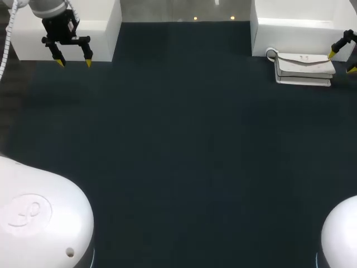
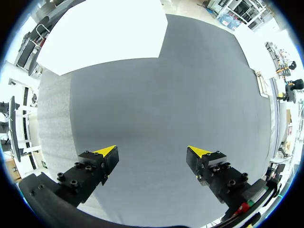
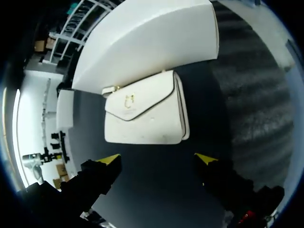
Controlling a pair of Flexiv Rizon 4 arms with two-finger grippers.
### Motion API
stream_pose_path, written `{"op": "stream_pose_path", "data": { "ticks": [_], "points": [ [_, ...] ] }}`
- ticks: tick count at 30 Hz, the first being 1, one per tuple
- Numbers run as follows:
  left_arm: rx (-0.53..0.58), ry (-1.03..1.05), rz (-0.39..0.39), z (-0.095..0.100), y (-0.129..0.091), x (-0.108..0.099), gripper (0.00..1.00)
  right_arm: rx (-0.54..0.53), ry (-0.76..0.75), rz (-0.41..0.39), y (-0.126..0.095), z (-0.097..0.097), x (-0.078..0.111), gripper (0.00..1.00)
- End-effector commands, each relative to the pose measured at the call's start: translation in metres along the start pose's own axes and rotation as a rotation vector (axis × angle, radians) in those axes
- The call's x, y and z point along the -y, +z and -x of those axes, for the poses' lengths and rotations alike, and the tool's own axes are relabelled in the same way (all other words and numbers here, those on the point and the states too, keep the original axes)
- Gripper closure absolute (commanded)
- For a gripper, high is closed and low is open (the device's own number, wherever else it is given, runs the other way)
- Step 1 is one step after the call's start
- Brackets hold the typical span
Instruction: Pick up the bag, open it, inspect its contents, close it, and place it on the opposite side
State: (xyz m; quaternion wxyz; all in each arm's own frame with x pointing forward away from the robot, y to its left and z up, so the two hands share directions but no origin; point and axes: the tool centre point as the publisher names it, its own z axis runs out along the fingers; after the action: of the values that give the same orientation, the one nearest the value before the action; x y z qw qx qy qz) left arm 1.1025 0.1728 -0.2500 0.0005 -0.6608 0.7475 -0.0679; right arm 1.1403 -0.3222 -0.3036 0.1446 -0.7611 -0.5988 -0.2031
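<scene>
a: status near to far?
b: dark surface [image 1: 178,156], bare in the middle. left tool [image 1: 73,60] hangs at the far left by a white block [image 1: 67,30], fingers wide apart, holding nothing. right tool [image 1: 341,60] at the far right edge, fingers also spread, nothing between them.
a: bag?
b: white bag [image 1: 304,69] lies flat at the far right, against the other white block [image 1: 301,28], just ahead of the right tool. flap shut, small metal clasp [image 3: 127,101] on the front. fits either an early stage or post-placement, can't tell which.
a: handling?
b: prob light, semi-stiff leather-like shell, smooth so a bit slippery. flap edge [image 3: 142,111] is thin and soft. best hold imo: pinch across the narrow side/spine [image 3: 183,114], or the strap loop [image 1: 271,54] at the corner. the clasp will need a fine pinch.
</scene>
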Motion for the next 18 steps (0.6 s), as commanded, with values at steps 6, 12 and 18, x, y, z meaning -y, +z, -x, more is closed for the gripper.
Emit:
{"op": "stream_pose_path", "data": {
  "ticks": [6,12,18],
  "points": [
    [0.001,0.000,0.001,0.000,0.000,0.000,0.00,0.138,-0.020,-0.049,-0.008,-0.057,0.026,0.00],
    [0.001,0.000,0.001,0.000,0.000,0.000,0.00,0.206,-0.003,-0.036,-0.011,-0.084,0.049,0.00],
    [0.001,0.000,0.001,0.000,0.000,0.000,0.00,0.272,0.025,-0.009,-0.015,-0.102,0.068,0.00]
  ]
}}
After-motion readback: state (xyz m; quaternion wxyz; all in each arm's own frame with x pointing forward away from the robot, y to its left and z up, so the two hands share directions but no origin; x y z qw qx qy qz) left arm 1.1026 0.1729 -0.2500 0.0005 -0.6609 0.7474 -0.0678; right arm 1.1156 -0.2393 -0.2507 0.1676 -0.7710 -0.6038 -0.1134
